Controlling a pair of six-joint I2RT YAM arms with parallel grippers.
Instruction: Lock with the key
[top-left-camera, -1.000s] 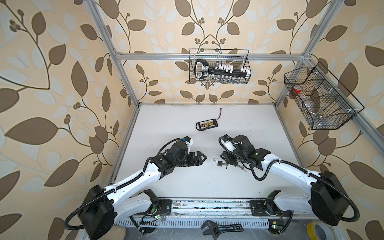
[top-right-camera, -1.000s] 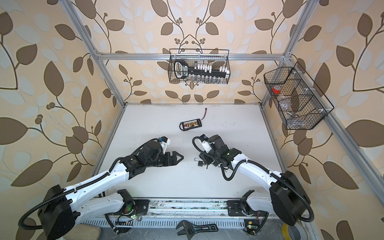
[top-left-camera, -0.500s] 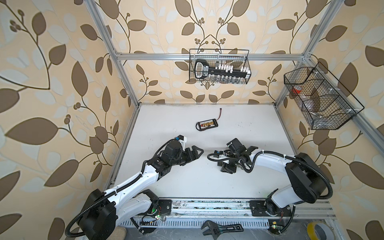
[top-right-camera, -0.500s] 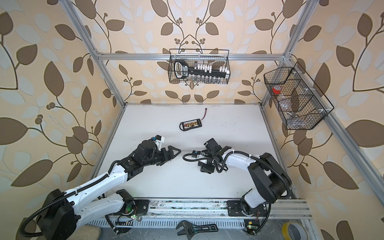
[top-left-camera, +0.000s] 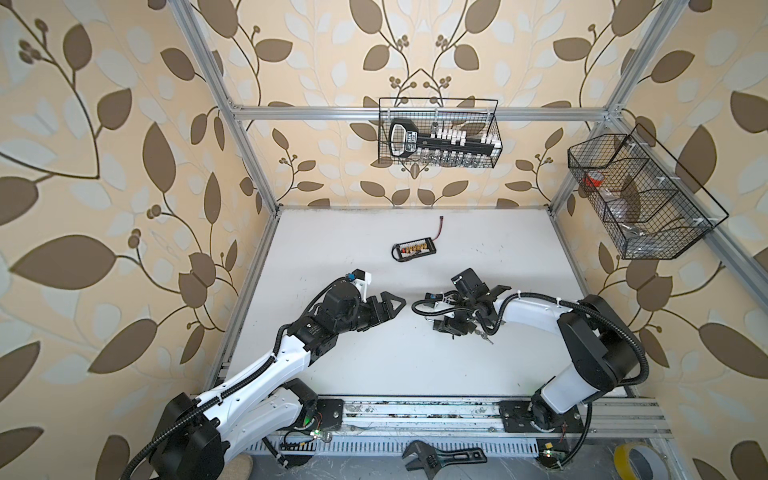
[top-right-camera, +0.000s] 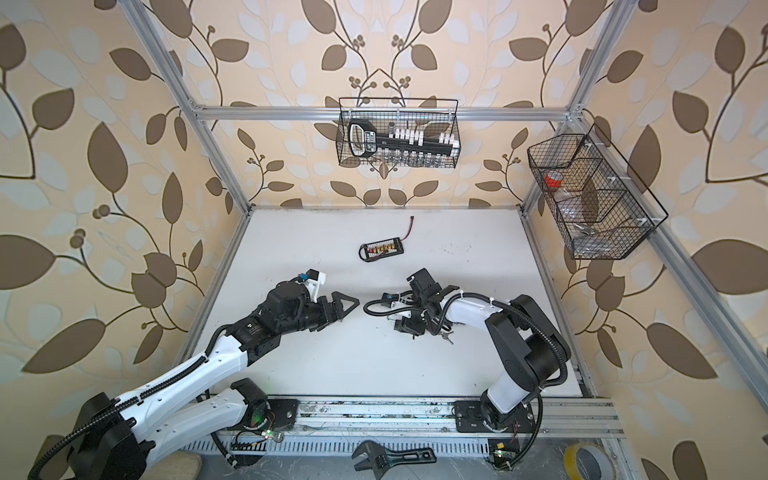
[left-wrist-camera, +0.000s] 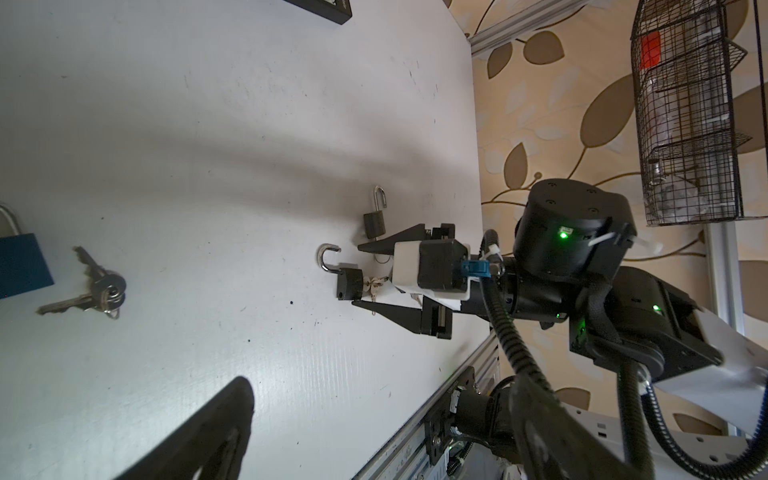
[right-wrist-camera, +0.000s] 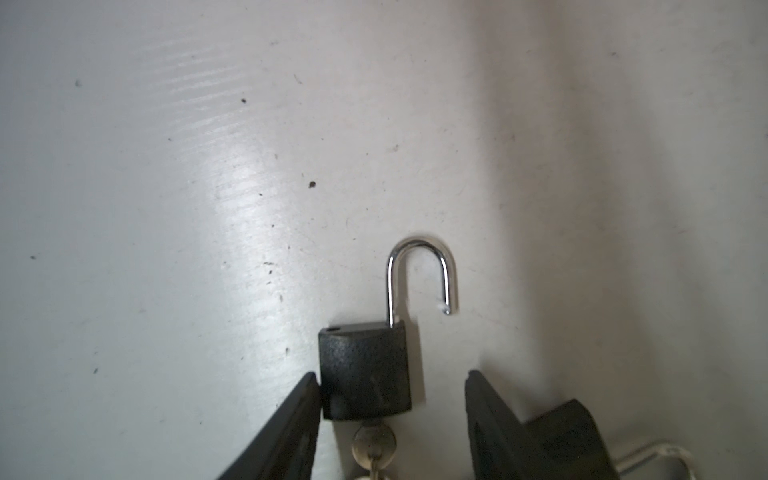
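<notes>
While the right gripper (right-wrist-camera: 391, 376) stood released astride the small black padlock (right-wrist-camera: 365, 370) lying flat on the white tabletop (right-wrist-camera: 166, 187), one finger (right-wrist-camera: 291, 415) touched its side and the other sat clear. Its silver shackle (right-wrist-camera: 419, 249) was swung open, a silver key (right-wrist-camera: 373, 446) in the keyhole. The left gripper (top-left-camera: 392, 307) gaped empty, well apart.

padlock (right-wrist-camera: 365, 370) on worktop (top-left-camera: 374, 365) between fingers (right-wrist-camera: 291, 419) of right gripper (right-wrist-camera: 391, 376), key (right-wrist-camera: 372, 440) in its keyhole end | second padlock (left-wrist-camera: 374, 222) just beside | connector board (top-left-camera: 414, 249) behind them, toward back wall | wrench (top-left-camera: 442, 459) before front rail (top-left-camera: 415, 415)
</notes>
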